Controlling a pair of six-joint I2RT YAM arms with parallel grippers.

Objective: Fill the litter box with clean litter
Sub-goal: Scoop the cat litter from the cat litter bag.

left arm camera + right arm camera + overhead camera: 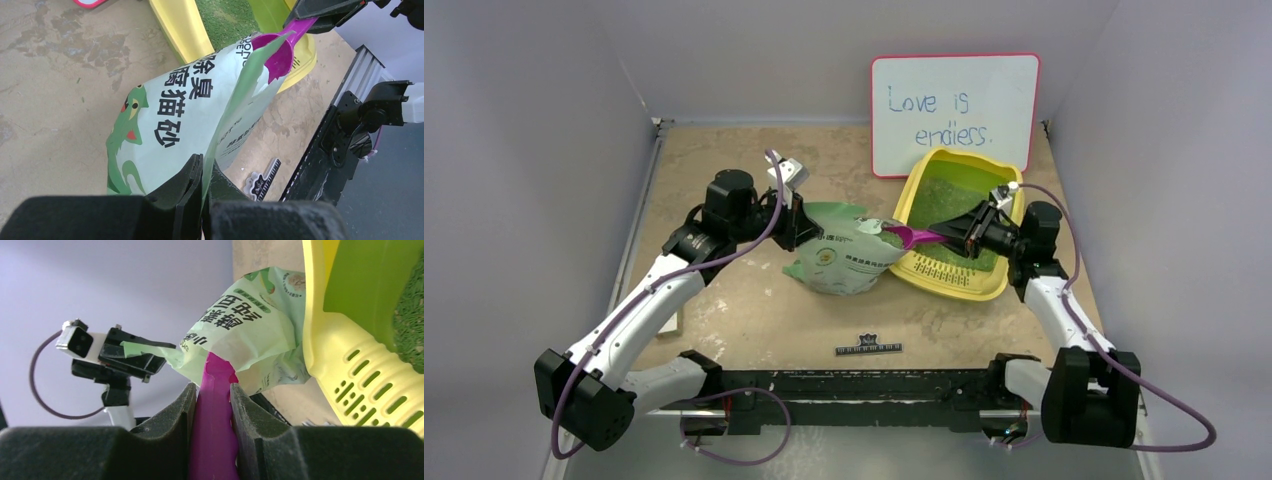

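two grippers in play, both clenched. over on the left, left gripper (796,222) pinched tight on the folded top edge of the pale green bag (844,262), film squeezed flat between the pads, bag slumped on the table (754,310) with its mouth turned toward the right arm. on the right, right gripper (959,235) clamped on the handle of the magenta scoop (911,237), bowl nosing into the bag's opening. just beside the bag, the yellow litter box (906,215), sitting at the back right in front of the white board (954,110), slotted grille end nearest the arms. inside it, clean litter (949,195), green and grainy, spread across the floor of the tray.
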